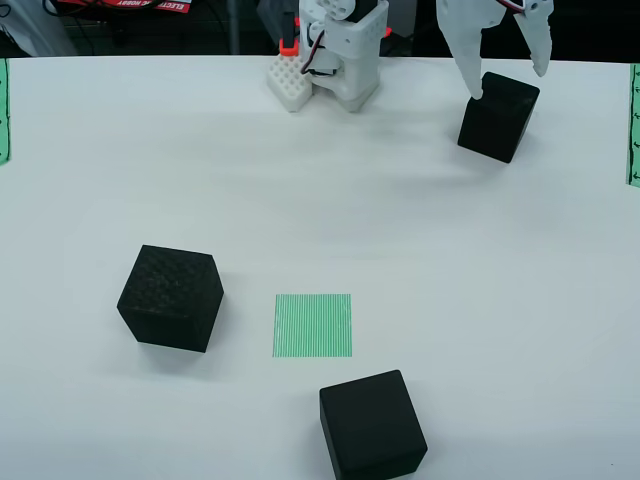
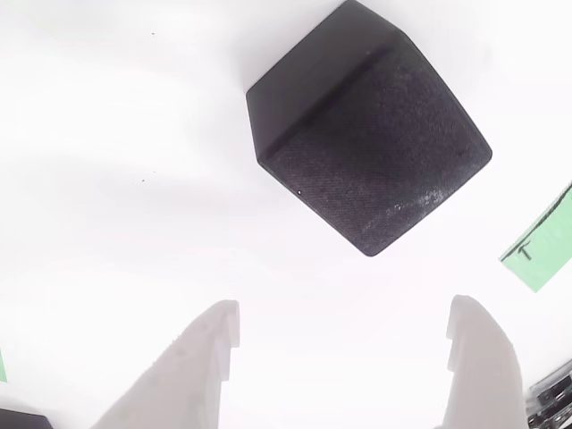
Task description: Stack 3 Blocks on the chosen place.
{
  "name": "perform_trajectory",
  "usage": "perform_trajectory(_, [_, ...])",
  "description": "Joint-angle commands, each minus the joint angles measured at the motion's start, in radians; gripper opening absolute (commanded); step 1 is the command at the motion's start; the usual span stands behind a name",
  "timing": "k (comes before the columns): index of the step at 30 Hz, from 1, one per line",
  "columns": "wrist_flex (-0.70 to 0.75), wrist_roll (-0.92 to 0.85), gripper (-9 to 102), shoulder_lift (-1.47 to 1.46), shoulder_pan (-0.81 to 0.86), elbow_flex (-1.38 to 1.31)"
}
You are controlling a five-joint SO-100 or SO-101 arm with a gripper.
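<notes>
1. Nearest the overhead camera, a smooth black cube [image 1: 372,424] sits at the bottom edge of the white table [image 1: 480,270], just below and right of the green striped square [image 1: 313,325].
2. Left of that square rests the dotted cube [image 1: 171,297], near it but apart.
3. At the far right, the third cube [image 1: 498,116] stands below the white fingers [image 1: 508,80].
4. From the wrist camera, the fingers [image 2: 344,357] are spread wide and hold nothing; this cube [image 2: 366,134] lies ahead of them, untouched.
5. Green strips [image 1: 634,125] edge the table.
</notes>
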Motion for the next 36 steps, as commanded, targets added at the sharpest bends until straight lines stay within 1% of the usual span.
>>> perform_trajectory(1, [0.014,-0.118,28,-0.003,0.032,-0.052])
perform_trajectory(4, [0.014,-0.184,34,-0.014,0.028,-0.057])
perform_trajectory(6, [0.012,-0.218,36,-0.026,0.014,-0.055])
perform_trajectory(13, [0.008,-0.276,36,-0.147,-0.084,-0.067])
perform_trajectory(17, [0.011,-0.299,36,-0.236,-0.095,-0.1])
perform_trajectory(27, [0.006,-0.347,36,-0.318,-0.091,-0.092])
perform_trajectory(36, [-0.081,-0.347,35,-0.448,-0.094,-0.075])
